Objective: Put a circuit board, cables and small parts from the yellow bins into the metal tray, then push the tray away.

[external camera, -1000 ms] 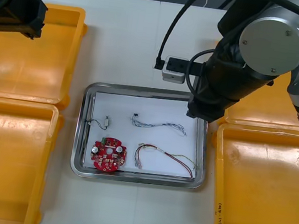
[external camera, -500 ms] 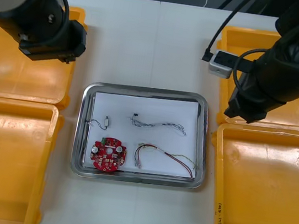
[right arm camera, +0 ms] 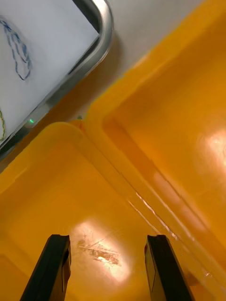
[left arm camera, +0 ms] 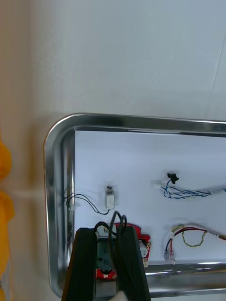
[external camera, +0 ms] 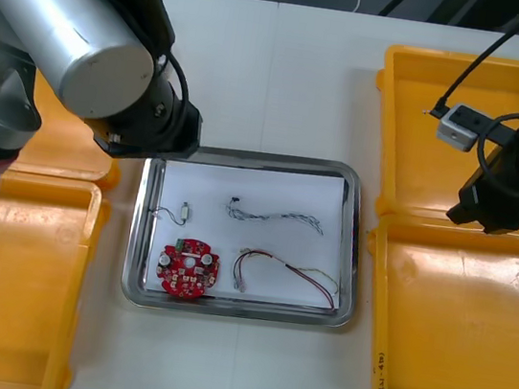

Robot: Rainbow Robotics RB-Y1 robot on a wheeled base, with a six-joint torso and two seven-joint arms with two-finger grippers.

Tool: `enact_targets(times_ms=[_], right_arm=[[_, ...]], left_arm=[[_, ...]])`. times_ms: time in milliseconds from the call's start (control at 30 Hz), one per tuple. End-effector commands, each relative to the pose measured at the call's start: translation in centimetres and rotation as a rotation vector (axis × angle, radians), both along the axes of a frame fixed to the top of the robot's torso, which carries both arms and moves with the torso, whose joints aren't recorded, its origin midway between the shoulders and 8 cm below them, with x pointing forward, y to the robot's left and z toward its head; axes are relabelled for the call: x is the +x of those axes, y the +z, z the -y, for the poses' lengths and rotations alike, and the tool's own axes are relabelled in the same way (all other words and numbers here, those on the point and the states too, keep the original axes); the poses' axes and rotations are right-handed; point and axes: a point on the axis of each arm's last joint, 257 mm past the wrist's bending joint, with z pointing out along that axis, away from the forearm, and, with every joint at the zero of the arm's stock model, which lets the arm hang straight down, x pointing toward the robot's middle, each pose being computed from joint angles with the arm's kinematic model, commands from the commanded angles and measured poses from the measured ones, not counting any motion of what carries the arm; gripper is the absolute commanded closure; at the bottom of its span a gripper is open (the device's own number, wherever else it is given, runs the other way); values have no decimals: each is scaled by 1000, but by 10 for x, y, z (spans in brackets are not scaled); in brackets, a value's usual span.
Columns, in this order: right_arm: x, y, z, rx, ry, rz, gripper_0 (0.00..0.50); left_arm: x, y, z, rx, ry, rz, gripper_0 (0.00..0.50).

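In the metal tray [external camera: 264, 160] lie a red circuit board [external camera: 188, 272], blue-white cable [external camera: 276, 217], red-yellow cable [external camera: 292, 275] and small metal part [external camera: 184, 212]. The left gripper [left arm camera: 107, 231], jaws holding nothing, hangs by its left rim. The right gripper [right arm camera: 108, 240], jaws wide and empty, is over the yellow bins [external camera: 455, 319]. The push remains.

Circuit board [left arm camera: 137, 233] was part-hidden behind left gripper [left arm camera: 107, 233]; red and yellow cable [left arm camera: 188, 235], just beside, was cut by pic edge. Ahead of right gripper's [right arm camera: 108, 240] spread jaws, metal tray [right arm camera: 106, 23] and blue/white cable [right arm camera: 20, 56] were cropped too.

A light table [external camera: 286, 73], seamed down the middle
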Motion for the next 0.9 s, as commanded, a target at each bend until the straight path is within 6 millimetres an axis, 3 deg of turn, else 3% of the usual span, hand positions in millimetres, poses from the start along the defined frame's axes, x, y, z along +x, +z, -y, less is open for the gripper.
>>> enact_targets(times_ms=[33, 200, 433, 900], right_arm=[[-7, 7, 31, 45, -175, 7, 39], [-17, 0, 37, 99, -312, -12, 41], [-30, -10, 44, 123, -457, -9, 40], [-51, -39, 58, 180, -743, -69, 41]], left_arm=[[-19, -27, 20, 10, -15, -18, 500], [-26, -45, 24, 48, -36, -34, 500], [-24, -52, 42, 22, -62, -31, 500], [1, -77, 64, -7, -59, -34, 500]])
